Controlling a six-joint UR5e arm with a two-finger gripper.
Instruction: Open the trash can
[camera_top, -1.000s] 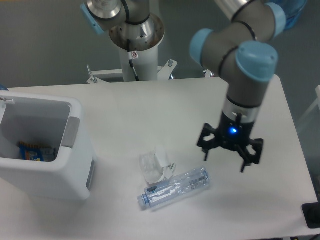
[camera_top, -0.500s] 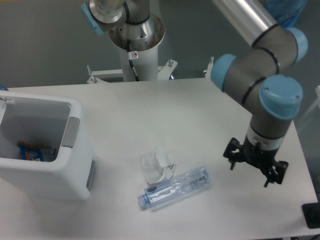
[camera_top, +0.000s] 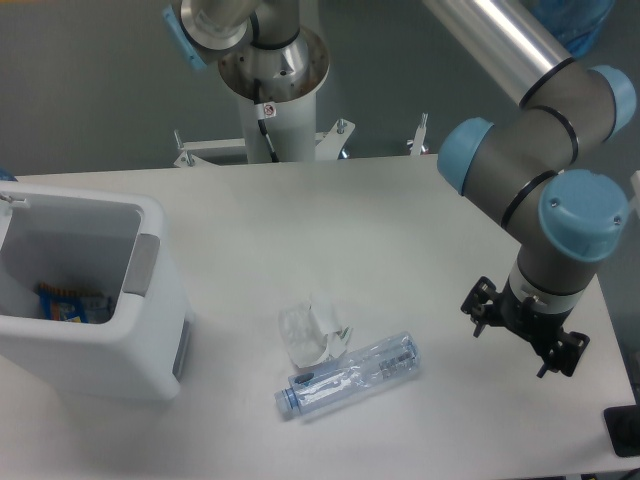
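The trash can is a large white boxy bin at the table's left edge. Its top stands open, showing the hollow inside with a blue and orange wrapper at the bottom. A grey push tab sits on its right rim. My gripper hangs over the right side of the table, far from the bin, fingers spread open and holding nothing.
A clear plastic bottle lies on its side near the front middle of the table. A small crumpled clear cup rests just behind it. The arm's base column stands at the back.
The gripper has moved right and toward the front of the table, away from the bottle. The bin, bottle and cup have not moved.
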